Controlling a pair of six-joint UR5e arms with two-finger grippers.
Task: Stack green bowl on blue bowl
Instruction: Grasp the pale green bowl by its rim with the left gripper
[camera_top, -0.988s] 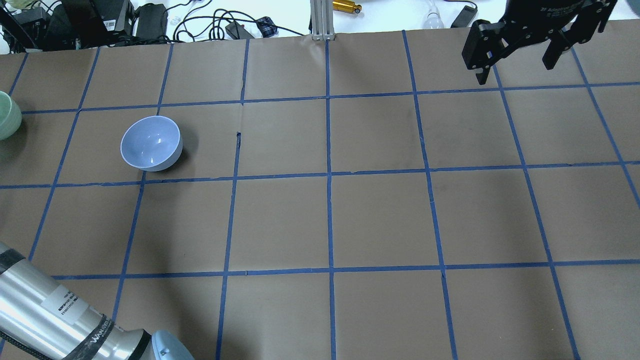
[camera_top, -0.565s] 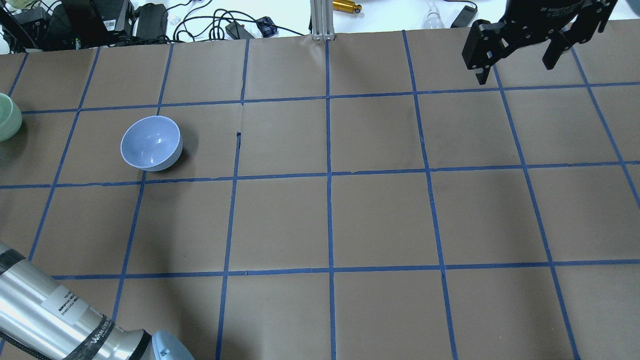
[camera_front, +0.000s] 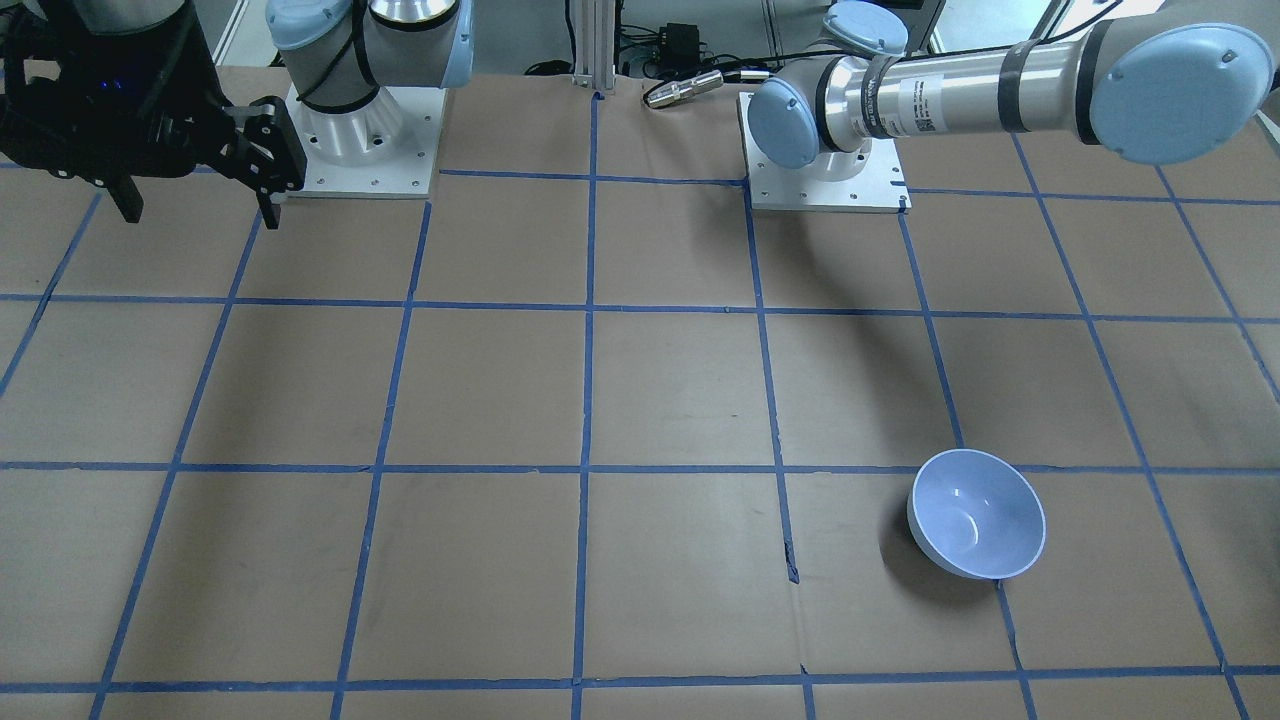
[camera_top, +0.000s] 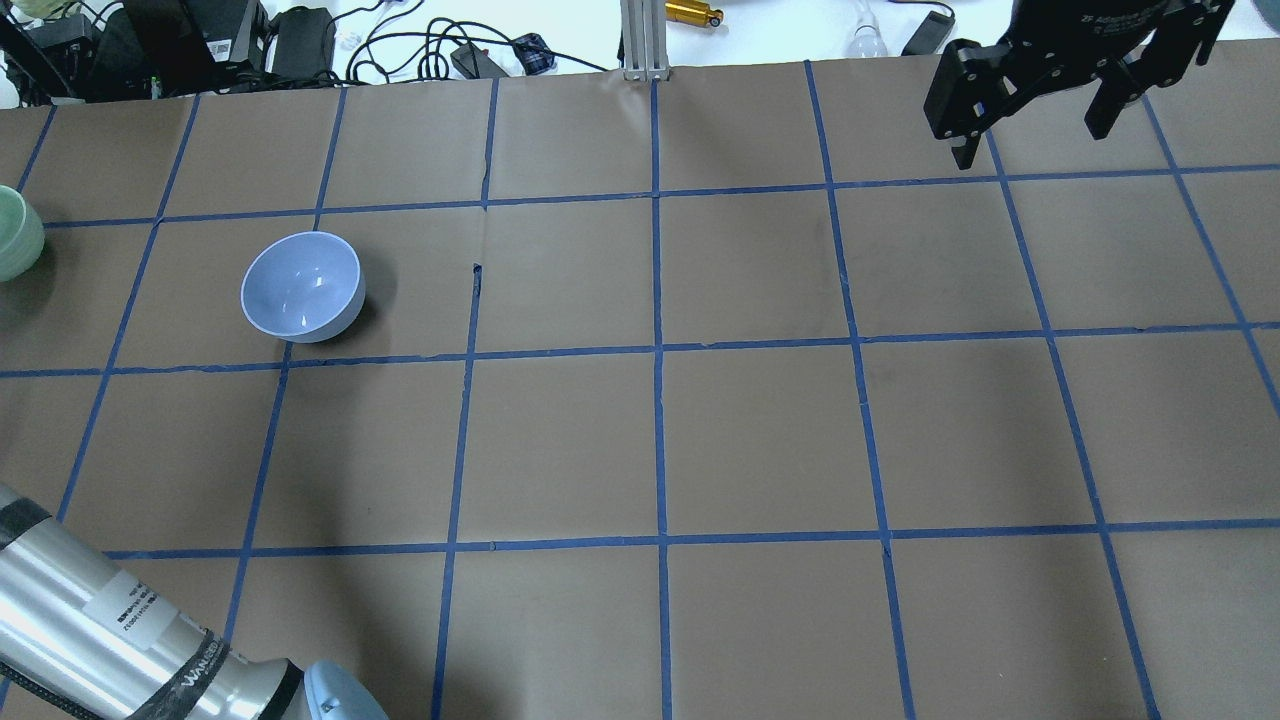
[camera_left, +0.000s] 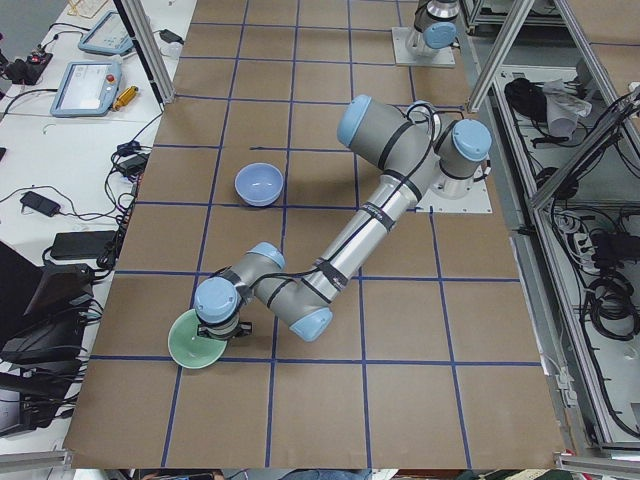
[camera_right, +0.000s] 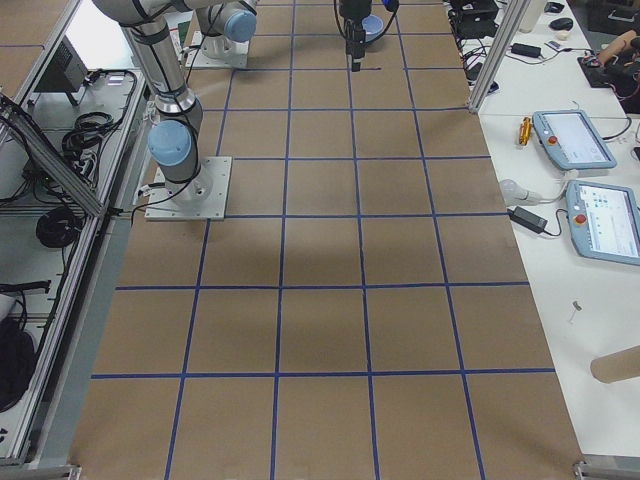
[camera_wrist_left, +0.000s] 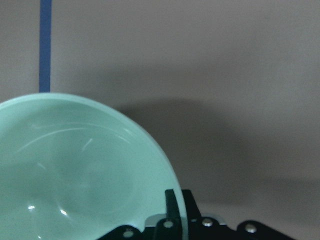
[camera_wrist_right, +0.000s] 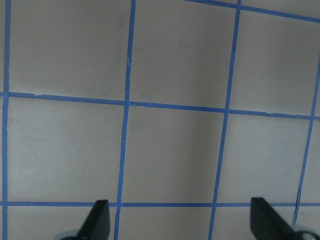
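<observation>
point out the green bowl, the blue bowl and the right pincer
green bowl (camera_wrist_left: 75, 165): left wrist view, inner surface
blue bowl (camera_top: 300, 285): overhead view, inner surface
right pincer (camera_top: 1030, 145): overhead view, midway between its fingertips

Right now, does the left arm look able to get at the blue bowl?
Probably yes. The blue bowl stands upright in the open, with only bare table between it and the green bowl, whose rim the left gripper appears to pinch. The right gripper hangs far across the table.
</observation>
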